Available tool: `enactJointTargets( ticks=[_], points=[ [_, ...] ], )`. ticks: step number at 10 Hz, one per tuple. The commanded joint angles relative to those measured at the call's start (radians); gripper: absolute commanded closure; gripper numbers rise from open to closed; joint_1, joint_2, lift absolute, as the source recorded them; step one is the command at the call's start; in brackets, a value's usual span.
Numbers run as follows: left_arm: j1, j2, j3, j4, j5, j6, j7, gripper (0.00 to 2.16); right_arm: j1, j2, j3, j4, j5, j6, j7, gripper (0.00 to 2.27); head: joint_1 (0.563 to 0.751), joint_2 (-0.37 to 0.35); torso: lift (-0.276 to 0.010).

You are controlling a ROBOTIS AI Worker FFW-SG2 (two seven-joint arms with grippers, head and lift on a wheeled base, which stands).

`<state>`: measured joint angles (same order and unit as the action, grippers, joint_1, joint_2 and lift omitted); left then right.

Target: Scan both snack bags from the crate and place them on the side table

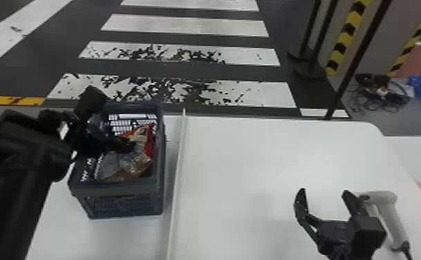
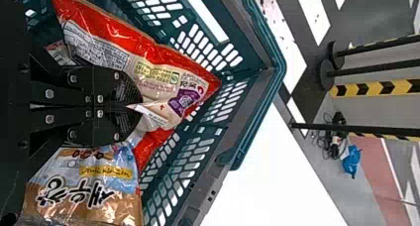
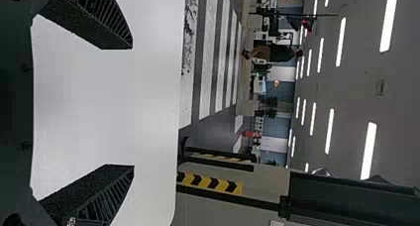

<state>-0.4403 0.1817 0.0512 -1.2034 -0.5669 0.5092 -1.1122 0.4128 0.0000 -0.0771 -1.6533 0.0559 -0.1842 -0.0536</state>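
Red snack bag [image 2: 168, 77] lies by the crate's right wall [image 1: 159, 148], one fold grasped in the jaws of the left gripper [image 2: 140, 107]; brown-and-blue bag [image 2: 99, 186] lies beside it, toward the near edge. Right gripper [image 1: 324, 191], jaws released, hangs well apart.

White bench [image 1: 254, 155] before a dark floor [image 1: 266, 73] painted with broad white stripes [image 1: 185, 26], some patchy. To the right, slim black poles [image 1: 359, 58] stand near black-and-yellow hazard bands [image 1: 346, 34] and tangled cables [image 1: 380, 96]. Bright strip lights [image 3: 368, 151] line a grey ceiling [image 3: 346, 94].
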Motion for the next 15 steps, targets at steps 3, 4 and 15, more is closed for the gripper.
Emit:
enactJointTargets(
  ticks=[3, 4, 15],
  points=[
    [0.077, 0.001, 0.107, -0.093, 0.064, -0.034, -0.034, 2.14, 0.000, 0.001, 0.007, 0.000, 0.019, 0.006, -0.002, 0.07, 0.695, -0.021, -0.098],
    [0.107, 0.001, 0.134, -0.140, 0.084, -0.034, -0.037, 2.14, 0.000, 0.001, 0.007, 0.000, 0.021, 0.009, -0.002, 0.07, 0.695, -0.014, -0.098],
    [0.247, -0.022, 0.225, -0.490, 0.473, 0.036, 0.218, 2.14, 0.001, 0.001, 0.017, -0.008, 0.039, 0.024, -0.014, 0.07, 0.695, 0.019, -0.098]
  ],
)
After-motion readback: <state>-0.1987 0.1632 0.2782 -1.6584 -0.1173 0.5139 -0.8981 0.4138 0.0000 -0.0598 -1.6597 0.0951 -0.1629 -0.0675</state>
